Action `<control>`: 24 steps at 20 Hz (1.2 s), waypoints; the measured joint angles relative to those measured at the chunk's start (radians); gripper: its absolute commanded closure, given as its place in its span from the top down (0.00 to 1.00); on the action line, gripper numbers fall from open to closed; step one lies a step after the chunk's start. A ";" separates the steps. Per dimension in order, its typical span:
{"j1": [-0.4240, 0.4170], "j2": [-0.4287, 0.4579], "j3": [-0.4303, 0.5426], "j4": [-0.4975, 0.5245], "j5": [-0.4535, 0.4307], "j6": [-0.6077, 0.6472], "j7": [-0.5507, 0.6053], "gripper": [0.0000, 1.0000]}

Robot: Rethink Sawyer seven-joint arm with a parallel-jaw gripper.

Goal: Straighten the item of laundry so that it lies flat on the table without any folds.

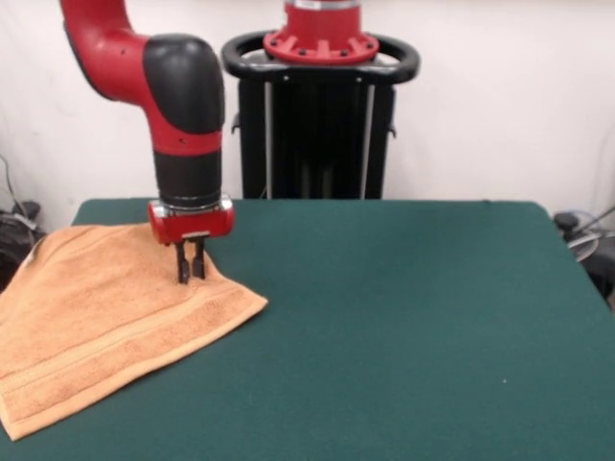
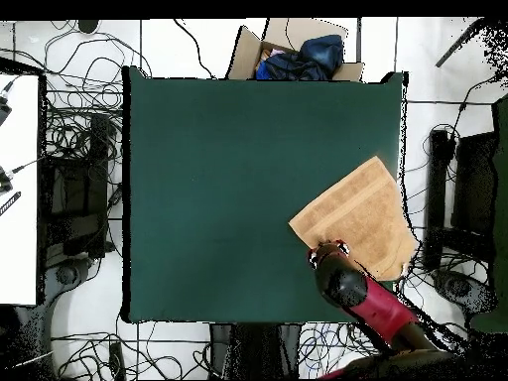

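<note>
Where you look from the front, the towel [image 1: 101, 322] lies spread at the table's [image 1: 404, 327] left edge, partly overhanging, and the gripper [image 1: 190, 265] stands on it, fingers nearly closed, pinching cloth. From overhead, you see the towel [image 2: 362, 218] at the right edge, the arm covering its near corner.

So my table [image 1: 404, 317] is this big dark green felt-looking top, and the only thing lying on it is the orange-tan towel [image 1: 106, 317]. It sits over at one side, turned cornerwise, spread mostly flat, and part of it runs out past the table's edge.
</note>
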 measured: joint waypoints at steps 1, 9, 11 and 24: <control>0.004 0.001 -0.002 0.002 0.003 -0.007 0.005 0.00; 0.096 0.004 -0.021 0.032 0.087 -0.086 0.101 0.00; 0.121 0.004 -0.022 0.032 0.105 -0.086 0.120 0.00; 0.277 -0.003 -0.029 0.084 0.226 -0.119 0.252 0.00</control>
